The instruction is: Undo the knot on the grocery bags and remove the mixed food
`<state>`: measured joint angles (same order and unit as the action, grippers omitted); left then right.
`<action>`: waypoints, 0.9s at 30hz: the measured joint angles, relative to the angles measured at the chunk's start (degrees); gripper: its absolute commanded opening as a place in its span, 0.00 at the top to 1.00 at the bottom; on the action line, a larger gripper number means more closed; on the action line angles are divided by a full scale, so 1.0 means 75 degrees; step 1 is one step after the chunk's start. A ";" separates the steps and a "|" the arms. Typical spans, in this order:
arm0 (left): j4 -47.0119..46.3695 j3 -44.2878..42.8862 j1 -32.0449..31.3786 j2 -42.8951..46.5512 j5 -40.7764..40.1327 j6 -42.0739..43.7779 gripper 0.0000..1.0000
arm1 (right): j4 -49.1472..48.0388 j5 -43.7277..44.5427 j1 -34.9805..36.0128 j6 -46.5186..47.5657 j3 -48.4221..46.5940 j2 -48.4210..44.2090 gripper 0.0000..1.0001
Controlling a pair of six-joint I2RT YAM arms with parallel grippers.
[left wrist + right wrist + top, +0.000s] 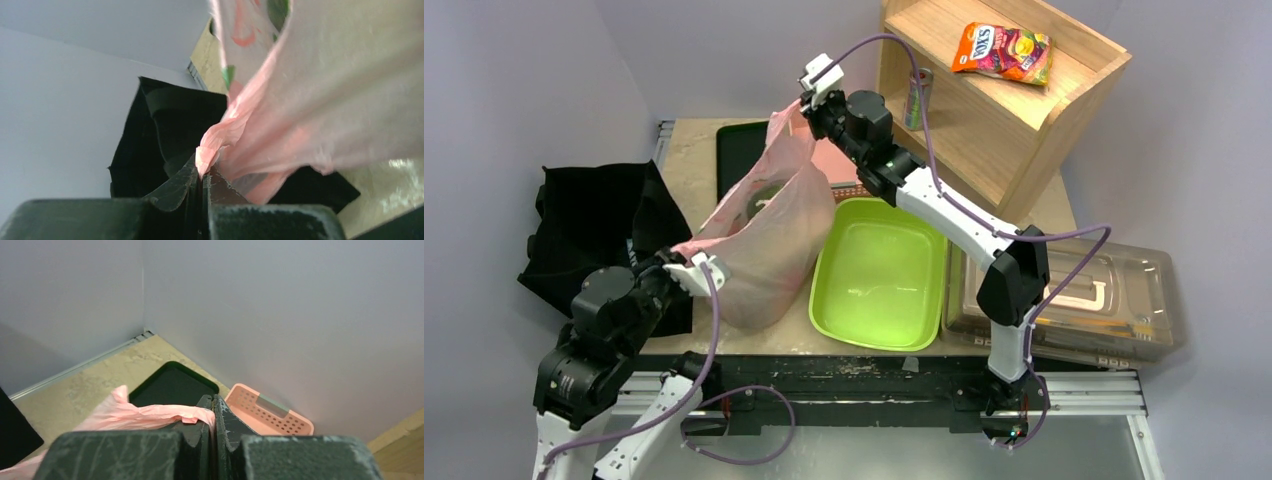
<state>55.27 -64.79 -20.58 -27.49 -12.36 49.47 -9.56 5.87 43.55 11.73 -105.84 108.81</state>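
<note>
Progress, as I judge it, is past the first half of the task. No knot shows anywhere: the left hand (202,172) is closed tight on one twisted pink end of the grocery bag (769,240), and the right hand (212,407) is closed tight on another pink strip of it. The two ends are well apart from each other. The bag hangs stretched between the two hands, with its mouth open upward below the right hand and its bottom resting on the counter (689,150).

The second half is not yet done. The mixed food (759,198) is inside the bag; in the top view I see only dark and pale shapes through the mouth, and in the left wrist view some green patches behind the thin plastic. What each piece is, I cannot tell. The green tub (879,260), just beside the bag and under the right arm, has nothing in it.

Both hands are busy with the plastic, so I think one of them must let go before any food can come out. The bag is thin and soft, and it may fall shut when one end is released.

A black cloth (584,230) lies just beyond the left hand, and a pink basket (265,412) stands past the right hand.
</note>
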 measured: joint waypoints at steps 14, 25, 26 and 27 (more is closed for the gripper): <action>0.4424 -0.1201 0.0009 -0.0612 0.2614 0.1256 0.17 | 0.1259 -0.1871 -0.0064 -0.0956 -0.0245 0.0256 1.00; 0.3401 -0.5633 0.0597 -0.3949 0.4205 -0.3372 0.04 | 0.1306 -0.2745 -0.0093 -0.1346 -0.0245 0.0181 1.00; 0.3220 -0.5680 0.0612 -0.4188 0.3969 -0.3643 0.05 | 0.1306 -0.2789 -0.0093 -0.1393 -0.0245 0.0175 1.00; 0.3092 -0.5677 0.0632 -0.4380 0.3768 -0.3818 0.05 | 0.1306 -0.2850 -0.0093 -0.1443 -0.0245 0.0175 1.00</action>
<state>78.46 -107.37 -15.84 -60.34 15.90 20.84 0.23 -15.51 42.85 0.91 -107.68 110.13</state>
